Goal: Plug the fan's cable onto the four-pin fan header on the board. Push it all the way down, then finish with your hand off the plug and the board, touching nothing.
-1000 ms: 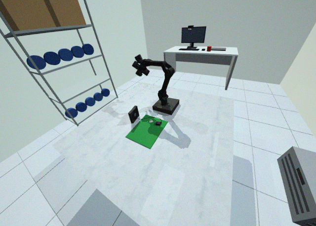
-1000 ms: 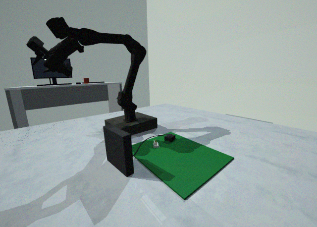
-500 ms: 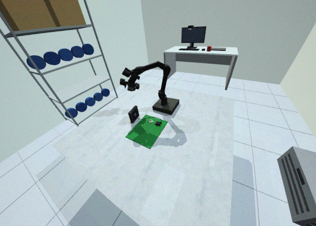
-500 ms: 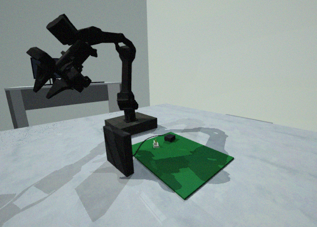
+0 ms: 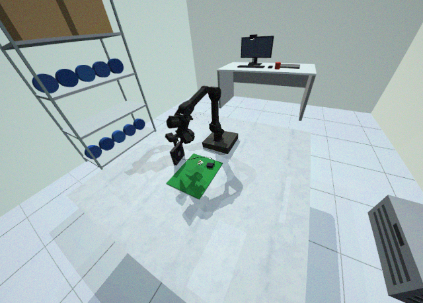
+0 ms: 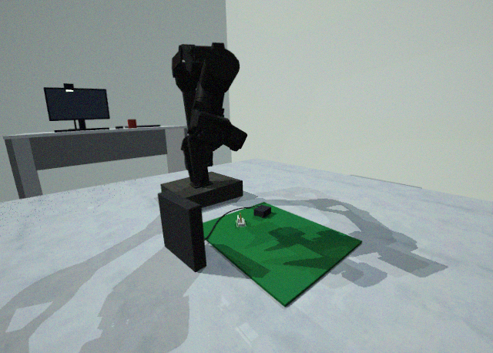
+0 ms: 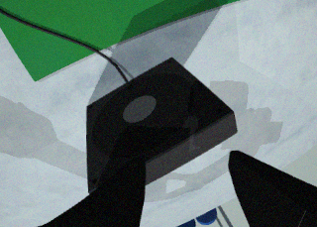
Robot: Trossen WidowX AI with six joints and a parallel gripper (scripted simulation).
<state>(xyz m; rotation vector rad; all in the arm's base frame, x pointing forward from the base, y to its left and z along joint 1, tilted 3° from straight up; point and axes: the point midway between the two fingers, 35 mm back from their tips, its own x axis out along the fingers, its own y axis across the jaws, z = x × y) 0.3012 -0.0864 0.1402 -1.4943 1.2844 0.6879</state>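
The black fan (image 5: 177, 153) (image 6: 181, 230) (image 7: 170, 103) stands upright beside the green board (image 5: 180, 178) (image 6: 284, 294) (image 7: 40, 49). Its thin black cable (image 6: 229, 212) (image 7: 50, 31) runs over the board to the black plug (image 5: 209, 165) (image 6: 263, 211), which lies near the board's back edge. The small white header (image 5: 199, 162) (image 6: 243, 221) with its pins stands on the board, apart from the plug. My gripper (image 7: 188, 162) is partly open and empty, over the fan. One finger overlaps the fan in the wrist view; whether they touch, I cannot tell. Plug and header are outside the wrist view.
The arm's base (image 5: 220, 142) (image 6: 202, 188) stands behind the board. A shelf rack (image 5: 106, 124) with boxes and blue discs is at the left. A white desk (image 5: 230, 67) with a monitor (image 5: 256, 47) is at the back, and a grey case (image 5: 403, 241) at the right.
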